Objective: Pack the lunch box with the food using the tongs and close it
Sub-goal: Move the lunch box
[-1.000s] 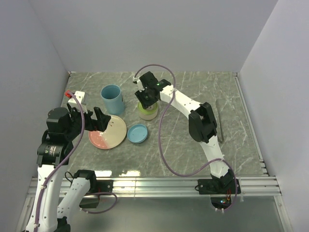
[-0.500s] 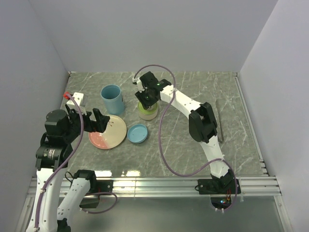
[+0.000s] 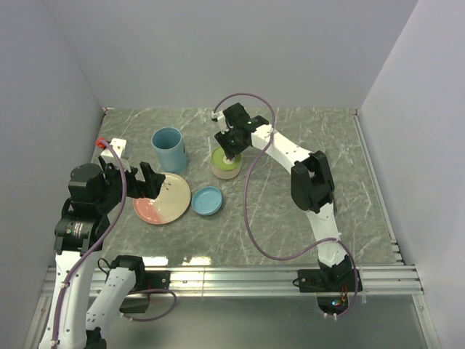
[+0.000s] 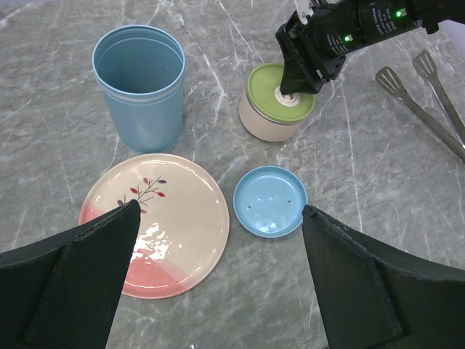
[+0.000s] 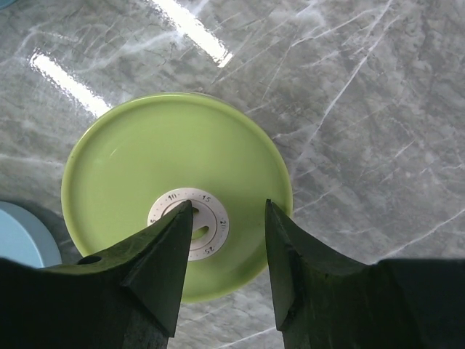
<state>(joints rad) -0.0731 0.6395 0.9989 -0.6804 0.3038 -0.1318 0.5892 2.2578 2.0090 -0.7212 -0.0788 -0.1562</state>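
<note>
The lunch box (image 3: 224, 166) is a round cream tub with a green lid (image 5: 145, 167) on it; the lid has a white dial at its middle. My right gripper (image 5: 228, 207) hangs open just above that lid, with nothing between its fingers, and shows from above as well (image 3: 232, 147). The silver tongs (image 4: 429, 102) lie on the table right of the tub. My left gripper (image 4: 219, 209) is wide open and empty above the plate (image 4: 167, 218) and a small blue lid (image 4: 270, 201). The food is out of view.
A tall blue cup (image 3: 168, 147) stands left of the lunch box. The pink-and-cream plate (image 3: 163, 202) is bare. A white block with a red tip (image 3: 115, 147) is part of my left arm. Walls close in the table on three sides.
My right gripper has shifted slightly right and back, still over the lunch box. The left arm has barely moved.
</note>
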